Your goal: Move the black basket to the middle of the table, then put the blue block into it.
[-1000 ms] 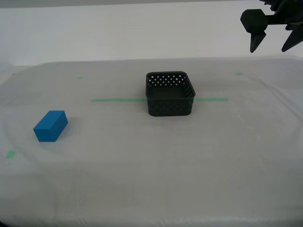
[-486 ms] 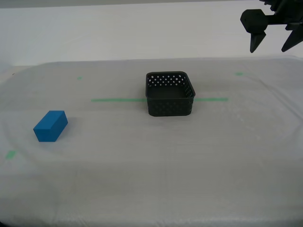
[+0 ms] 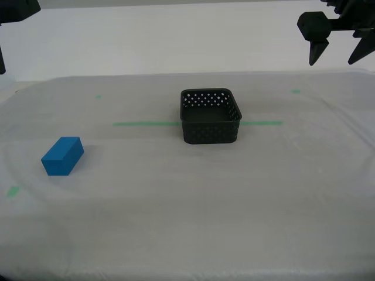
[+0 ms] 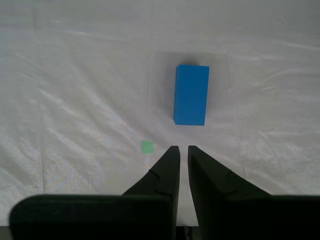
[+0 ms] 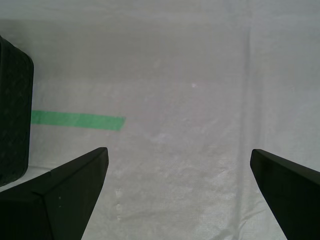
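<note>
**A:** Basket first: where does it sit? The black basket point(image 3: 211, 116) stands on the green tape line point(image 3: 146, 123), about midway across the table point(image 3: 193, 222) in the exterior view, so I judge the first half of the task done.

**B:** Agreed. My first gripper point(image 3: 338, 54) hangs high at the exterior view's right, jaws spread wide with nothing between them. Its wrist camera shows the basket point(image 5: 14, 112) off to one side of the fingers, apart from them, with the tape point(image 5: 77, 120) running toward it.

**A:** And the blue block point(image 3: 62, 156)?

**B:** It lies on the cloth near the exterior view's left, well apart from the basket. My second gripper point(image 4: 180, 150) looks down on it: the block point(image 4: 191, 95) lies just ahead of the fingertips, a little off their line, long axis pointing away from them. A small green mark point(image 4: 147, 146) sits beside one fingertip.

**A:** Jaws?

**B:** Nearly closed, only a narrow slit between them, holding nothing.

**A:** Then the block step probably needs them opened wider than the block's short side before descending. Centre over the block, straddle its narrow width, and go low enough to grip the flanks squarely.

**B:** Yes; an off-centre pinch could twist the smooth block or nudge it along the cloth.
</note>
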`<state>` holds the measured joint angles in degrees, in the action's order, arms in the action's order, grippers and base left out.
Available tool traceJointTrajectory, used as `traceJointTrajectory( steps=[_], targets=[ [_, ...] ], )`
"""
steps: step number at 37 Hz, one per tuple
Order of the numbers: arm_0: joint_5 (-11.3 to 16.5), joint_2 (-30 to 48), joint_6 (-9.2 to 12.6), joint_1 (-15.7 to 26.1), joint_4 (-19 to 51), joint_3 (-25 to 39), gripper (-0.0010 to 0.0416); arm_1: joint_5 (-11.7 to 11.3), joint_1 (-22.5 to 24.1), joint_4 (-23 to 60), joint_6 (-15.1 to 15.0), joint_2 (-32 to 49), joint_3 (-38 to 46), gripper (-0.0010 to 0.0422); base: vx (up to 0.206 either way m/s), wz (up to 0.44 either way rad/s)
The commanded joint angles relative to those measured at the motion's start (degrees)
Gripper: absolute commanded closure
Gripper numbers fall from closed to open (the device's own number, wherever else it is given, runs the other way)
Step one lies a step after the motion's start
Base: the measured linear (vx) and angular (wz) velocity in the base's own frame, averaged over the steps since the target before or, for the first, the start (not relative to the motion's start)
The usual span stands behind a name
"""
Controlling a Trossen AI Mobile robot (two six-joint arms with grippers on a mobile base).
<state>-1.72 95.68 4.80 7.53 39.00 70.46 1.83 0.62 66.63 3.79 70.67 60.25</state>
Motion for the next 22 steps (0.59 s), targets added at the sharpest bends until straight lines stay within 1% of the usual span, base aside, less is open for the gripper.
traceJointTrajectory(
  steps=[1,7,17,22],
  targets=[
    [0.09,0.02,0.09,0.02,-0.02,0.02,0.0007,0.11,0.31,-1.68,-0.46,1.11,-1.14,0.0354,0.000,0.000],
    [0.11,0.02,0.07,0.00,0.04,0.02,0.0007,0.11,0.68,-3.93,-0.48,2.19,-3.04,0.0287,0.000,0.000],
    [0.09,0.02,0.09,0.00,-0.04,0.02,0.0007,0.20,0.68,-4.74,-0.63,2.12,-6.95,0.0165,0.000,0.000],
    [0.11,0.02,0.07,0.00,-0.09,0.02,0.0007,0.44,0.70,-7.85,-0.63,2.12,-8.79,0.0108,0.000,0.000]
  ],
)
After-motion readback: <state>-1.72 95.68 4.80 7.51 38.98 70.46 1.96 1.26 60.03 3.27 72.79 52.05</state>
